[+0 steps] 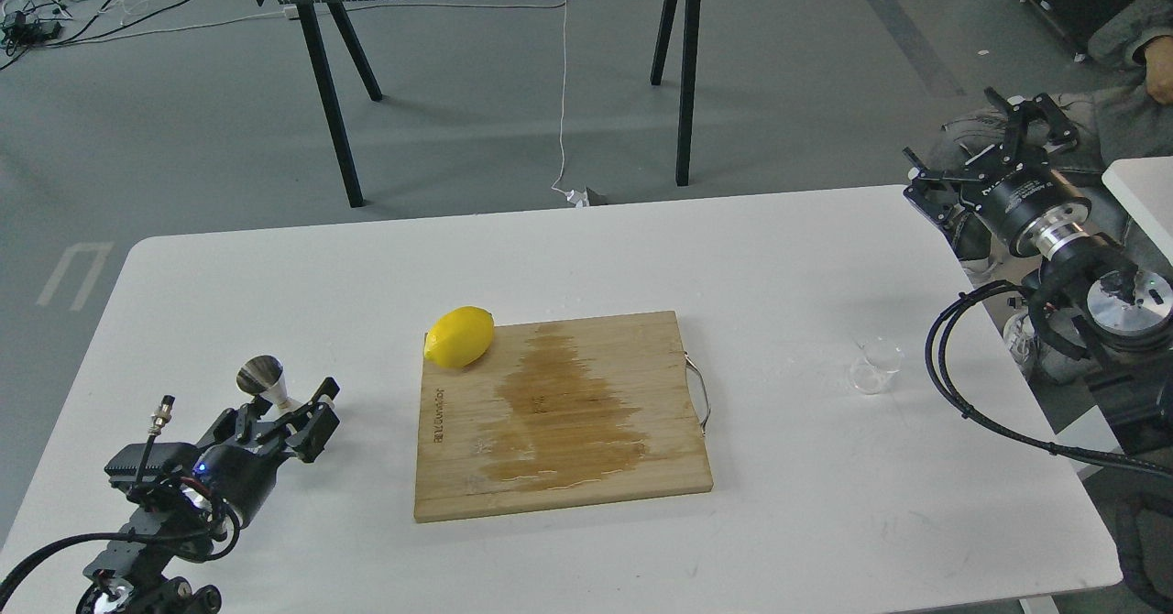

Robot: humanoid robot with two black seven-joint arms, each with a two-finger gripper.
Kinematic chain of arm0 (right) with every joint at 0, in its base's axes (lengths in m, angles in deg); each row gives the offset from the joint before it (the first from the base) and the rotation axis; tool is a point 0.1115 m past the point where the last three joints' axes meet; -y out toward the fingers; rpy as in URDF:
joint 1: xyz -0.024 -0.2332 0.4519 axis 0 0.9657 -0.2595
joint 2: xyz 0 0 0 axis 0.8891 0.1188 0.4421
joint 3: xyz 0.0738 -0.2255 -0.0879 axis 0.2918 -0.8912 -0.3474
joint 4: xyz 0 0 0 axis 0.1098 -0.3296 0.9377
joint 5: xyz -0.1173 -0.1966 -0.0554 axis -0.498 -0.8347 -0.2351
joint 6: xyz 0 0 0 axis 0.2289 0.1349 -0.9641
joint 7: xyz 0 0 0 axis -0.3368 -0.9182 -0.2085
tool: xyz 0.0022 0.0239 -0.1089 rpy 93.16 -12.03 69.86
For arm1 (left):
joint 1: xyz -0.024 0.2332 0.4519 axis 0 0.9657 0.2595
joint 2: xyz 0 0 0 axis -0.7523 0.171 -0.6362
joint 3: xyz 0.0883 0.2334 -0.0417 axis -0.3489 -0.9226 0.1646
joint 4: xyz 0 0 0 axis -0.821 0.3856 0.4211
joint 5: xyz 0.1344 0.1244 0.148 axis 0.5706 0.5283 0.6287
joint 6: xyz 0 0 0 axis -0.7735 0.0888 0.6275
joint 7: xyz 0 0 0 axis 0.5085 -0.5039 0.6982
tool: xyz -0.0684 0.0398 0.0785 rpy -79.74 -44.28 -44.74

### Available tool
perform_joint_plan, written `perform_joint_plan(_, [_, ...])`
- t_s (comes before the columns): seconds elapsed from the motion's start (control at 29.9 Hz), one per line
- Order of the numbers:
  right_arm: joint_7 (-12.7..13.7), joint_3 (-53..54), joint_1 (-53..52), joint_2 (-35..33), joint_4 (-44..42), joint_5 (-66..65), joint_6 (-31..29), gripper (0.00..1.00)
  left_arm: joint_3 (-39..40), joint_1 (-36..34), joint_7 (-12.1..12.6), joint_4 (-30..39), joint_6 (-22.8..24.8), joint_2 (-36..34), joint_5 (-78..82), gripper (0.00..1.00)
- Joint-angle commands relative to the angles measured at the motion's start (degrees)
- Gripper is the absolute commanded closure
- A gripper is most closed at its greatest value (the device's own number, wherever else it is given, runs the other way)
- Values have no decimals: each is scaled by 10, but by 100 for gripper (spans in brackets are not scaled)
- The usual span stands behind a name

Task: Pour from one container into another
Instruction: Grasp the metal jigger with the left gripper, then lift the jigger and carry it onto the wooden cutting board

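The steel jigger point(260, 376) stands upright near the table's left edge, its open cone facing up. My left gripper point(286, 407) is open, and its two fingers reach up on either side of the jigger's lower cone; I cannot tell whether they touch it. The tiny clear glass cup point(875, 365) stands on the right part of the table, right of the board. My right gripper point(985, 148) is open and empty. It hovers beyond the table's far right corner, well behind the cup.
A bamboo cutting board point(559, 412) with a wet stain and a metal handle lies at the table's middle. A lemon point(460, 335) rests on its far left corner. My right arm's black cables point(953, 394) hang by the table's right edge.
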Motion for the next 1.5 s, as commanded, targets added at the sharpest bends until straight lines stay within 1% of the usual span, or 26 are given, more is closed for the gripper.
perform_joint_plan(0.0, [0,0,0,0,0,0,0,1,0,-12,0,-14,0,8,0,28])
perform_joint_plan(0.07, [0,0,0,-1,0,0,0,1,-1,-15,0,-15,0,7,0,39])
perform_joint_plan(0.13, [0,0,1,-1,0,0,0,1,0,-17,0,-15,0,7,0,56])
perform_joint_plan(0.2, [0,-1,1,-3,0,0,0,1,0,-19,0,-19,0,6,-1,76])
perform_joint_plan(0.23, [0,-1,1,-3,0,0,0,1,0,-20,0,-21,0,6,-1,84])
perform_joint_plan(0.27, [0,-1,2,-3,0,0,0,1,0,-19,0,-22,0,5,-1,89])
perform_joint_plan(0.33, [0,-1,4,-3,0,0,0,1,0,-19,0,-22,0,3,-1,94])
perform_joint_plan(0.5, [0,1,4,-3,2,0,0,1,-1,-17,0,-22,0,-1,-1,96])
perform_joint_plan(0.67, [0,2,3,-3,0,0,0,1,1,-21,0,-15,0,-4,-1,97])
perform_joint_plan(0.73, [1,2,-5,-3,-3,1,0,1,2,-35,0,-6,0,-9,-2,97])
perform_joint_plan(0.84, [1,2,-31,-3,-18,2,0,1,3,-73,0,32,0,-31,-5,96])
perform_joint_plan(0.94, [1,2,-61,1,-52,1,0,1,2,-94,0,41,0,-33,-24,95])
perform_joint_plan(1.04, [1,2,-81,6,-87,4,0,1,1,-110,0,52,0,-16,-24,95])
perform_joint_plan(1.17, [1,1,-88,14,-95,5,0,1,-5,-130,0,113,0,3,-23,95])
perform_joint_plan(1.27, [1,-1,-89,18,-94,5,0,1,-43,-132,0,145,0,19,-22,95])
perform_joint_plan(1.37, [1,-6,-94,18,-94,5,0,1,-95,-132,0,146,0,62,-20,95])
perform_joint_plan(1.47, [2,-11,-107,18,-96,5,0,1,-127,-127,0,145,0,101,-18,94])
